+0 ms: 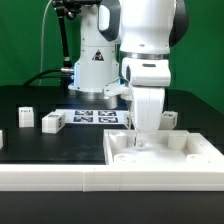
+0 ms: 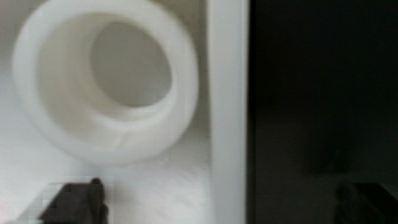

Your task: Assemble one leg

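Note:
Small white leg blocks with black-and-white tags lie on the black table at the exterior view's left: one leg (image 1: 25, 116), a second leg (image 1: 52, 122), and a third cut off at the frame edge (image 1: 1, 140). Another leg (image 1: 168, 118) lies behind the arm. My gripper (image 1: 140, 142) points straight down over the far left corner of the large flat white piece with a raised rim (image 1: 195, 150). In the wrist view my gripper (image 2: 219, 204) is open, one dark finger (image 2: 75, 203) over the white piece and the other over the black table. A raised round socket (image 2: 107, 80) shows on the piece. No leg is held.
The marker board (image 1: 95, 117) lies flat behind the legs, in front of the arm's base (image 1: 92, 75). A low white wall (image 1: 60, 178) runs along the front of the table. Black table (image 2: 329, 100) lies beside the white piece's edge.

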You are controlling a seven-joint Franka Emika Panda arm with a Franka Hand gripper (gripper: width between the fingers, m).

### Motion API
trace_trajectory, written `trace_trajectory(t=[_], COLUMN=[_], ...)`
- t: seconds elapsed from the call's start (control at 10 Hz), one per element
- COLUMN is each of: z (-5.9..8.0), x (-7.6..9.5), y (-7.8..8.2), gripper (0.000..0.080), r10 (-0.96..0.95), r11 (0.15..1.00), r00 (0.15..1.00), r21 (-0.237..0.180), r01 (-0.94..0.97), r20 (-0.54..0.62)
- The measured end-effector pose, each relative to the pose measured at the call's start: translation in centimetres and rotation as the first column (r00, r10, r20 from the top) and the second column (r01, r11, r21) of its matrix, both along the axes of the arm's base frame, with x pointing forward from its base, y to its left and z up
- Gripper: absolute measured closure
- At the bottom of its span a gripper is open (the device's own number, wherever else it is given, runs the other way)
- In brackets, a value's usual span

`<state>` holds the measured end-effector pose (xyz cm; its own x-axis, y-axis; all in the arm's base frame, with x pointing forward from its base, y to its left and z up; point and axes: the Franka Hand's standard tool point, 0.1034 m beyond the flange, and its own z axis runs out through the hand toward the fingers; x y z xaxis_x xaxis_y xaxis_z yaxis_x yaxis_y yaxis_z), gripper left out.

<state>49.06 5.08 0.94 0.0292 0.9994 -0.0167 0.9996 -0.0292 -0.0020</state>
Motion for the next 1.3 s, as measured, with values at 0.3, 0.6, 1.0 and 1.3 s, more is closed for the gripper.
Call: trace_trajectory(t=[0.3, 0.6, 1.0, 1.3], z=[3.9, 4.5, 4.4, 4.1], x=[-0.8, -1.7, -1.7, -2.1], y=[0.2, 0.1, 0.1, 0.7], gripper=[0.0150, 0.0150, 0.0150, 0.0150], r10=[-0.027, -0.079, -0.348, -0.619], r11=[1.000, 0.997, 0.937, 0.786], r00=[0.999, 0.996, 0.937, 0.784], r21=[-0.014, -0.012, 0.002, 0.039], r01=[0.027, 0.079, 0.349, 0.618], r20=[0.026, 0.035, 0.036, 0.041])
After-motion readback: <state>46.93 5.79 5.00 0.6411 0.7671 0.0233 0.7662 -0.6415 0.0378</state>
